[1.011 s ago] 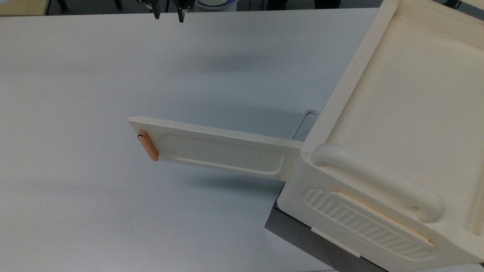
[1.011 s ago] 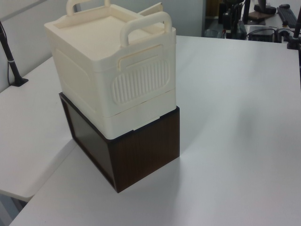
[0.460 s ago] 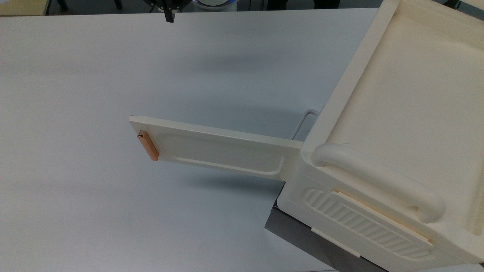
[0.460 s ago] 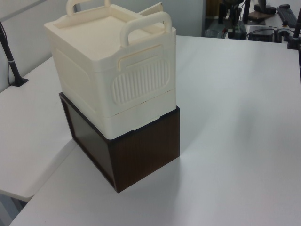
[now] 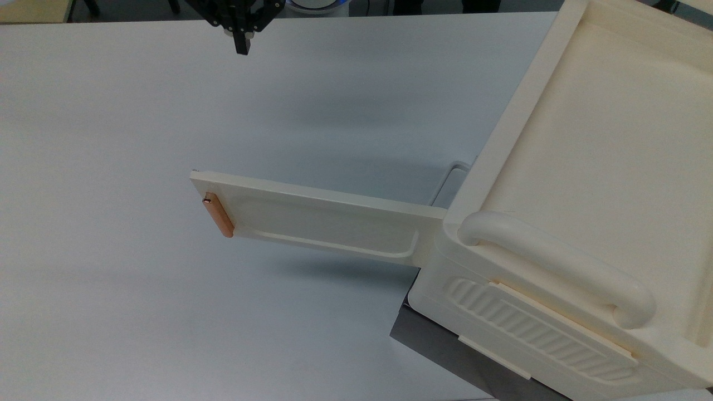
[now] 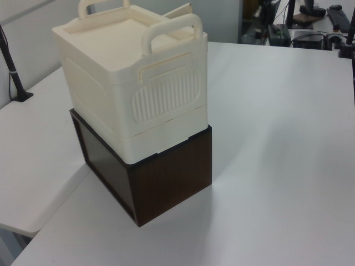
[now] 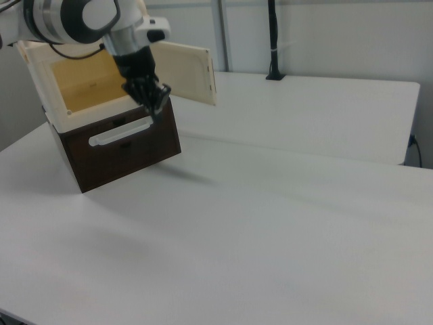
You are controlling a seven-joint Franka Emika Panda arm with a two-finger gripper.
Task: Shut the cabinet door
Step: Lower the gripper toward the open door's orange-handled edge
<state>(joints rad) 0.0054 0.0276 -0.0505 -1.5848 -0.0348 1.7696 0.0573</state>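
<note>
The end effector [image 5: 240, 49] hangs at the upper edge of the top view, its two black fingers pressed together into a single narrow tip with nothing between them, pointing down over the bare white surface [image 5: 111, 139]. It touches nothing there and sits well apart from the cabinet door [image 5: 317, 220], which lies lower in the top view. In the right view the end effector [image 7: 157, 103] shows again, fingers drawn together, carried by the white and grey arm [image 7: 81, 17] that reaches in from the right view's upper left; here it appears in front of the open cabinet mouth, above the pale bar handle [image 7: 120, 131] on the dark brown box [image 7: 118, 145], and whether it is near them in depth cannot be told. The cabinet door stands swung wide open, jutting out from the corner of the cream cabinet [image 5: 601, 139] toward the top view's left, its recessed face up toward the camera and its slim copper-coloured handle [image 5: 218, 215] along the far short edge. In the right view the cabinet door [image 7: 183, 71] stands out to the right of the opening, showing the tan interior [image 7: 91, 84]. In the left view the cream cabinet [image 6: 127, 83] sits on the dark brown box [image 6: 166, 177], with its ribbed side panel [image 6: 166, 98] facing the camera, and a sliver of the cabinet door [image 6: 180, 10] shows behind the thick rounded handle bar [image 6: 172, 27].
</note>
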